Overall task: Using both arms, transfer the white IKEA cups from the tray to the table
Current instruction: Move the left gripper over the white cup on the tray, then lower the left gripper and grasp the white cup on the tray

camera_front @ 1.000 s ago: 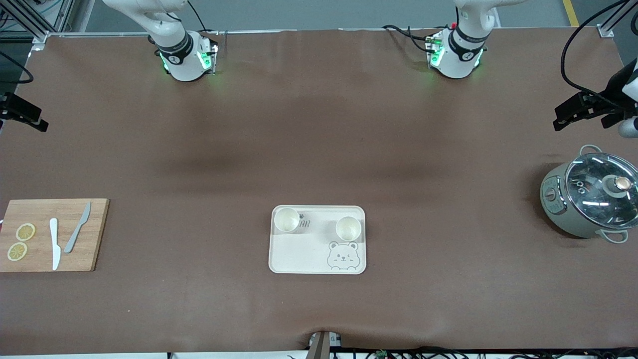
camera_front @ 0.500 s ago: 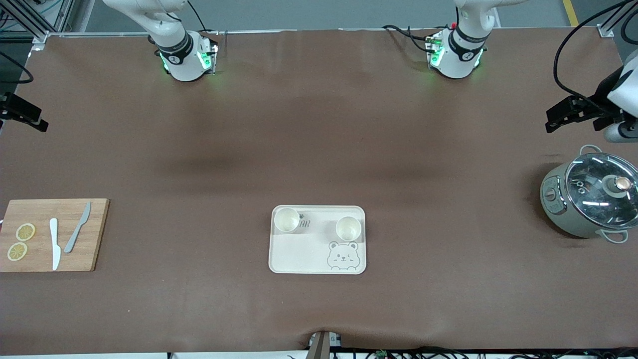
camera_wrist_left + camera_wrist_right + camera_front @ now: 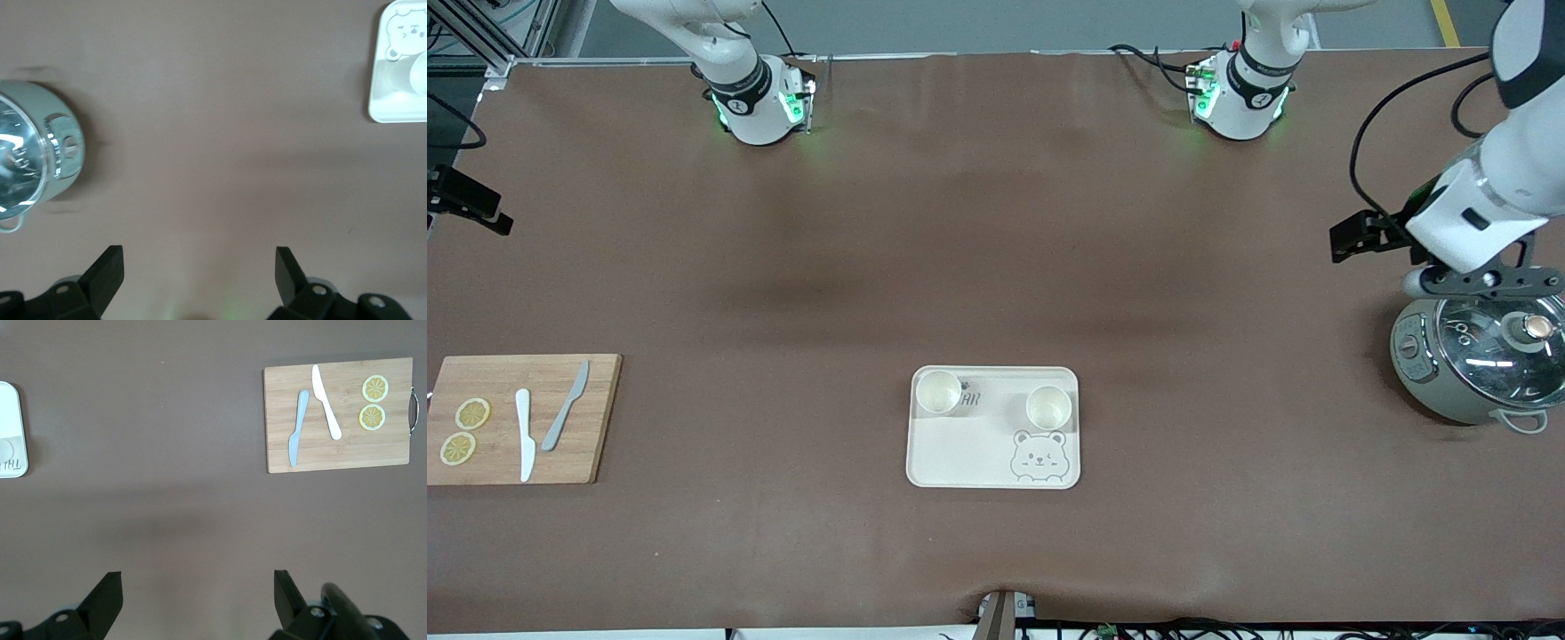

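Observation:
Two white IKEA cups stand upright on the bear-printed tray (image 3: 960, 462) in the middle of the table: one (image 3: 938, 392) toward the right arm's end, one (image 3: 1048, 407) toward the left arm's end, just above the bear drawing. My left gripper (image 3: 198, 267) is open and empty, up in the air over bare table beside the pot, well away from the cups. Its wrist view shows the tray's edge (image 3: 383, 110) and one cup (image 3: 408, 75). My right gripper (image 3: 198, 587) is open and empty, high over bare table between board and tray.
A grey-green pot with a glass lid (image 3: 1480, 356) stands at the left arm's end. A wooden cutting board (image 3: 600, 418) with two knives (image 3: 525, 434) and two lemon slices (image 3: 471, 413) lies at the right arm's end. A brown mat covers the table.
My left arm has swung in from the table's edge and down, and its hand now hangs over bare table beside the pot. The right arm, cups and tray have not moved.

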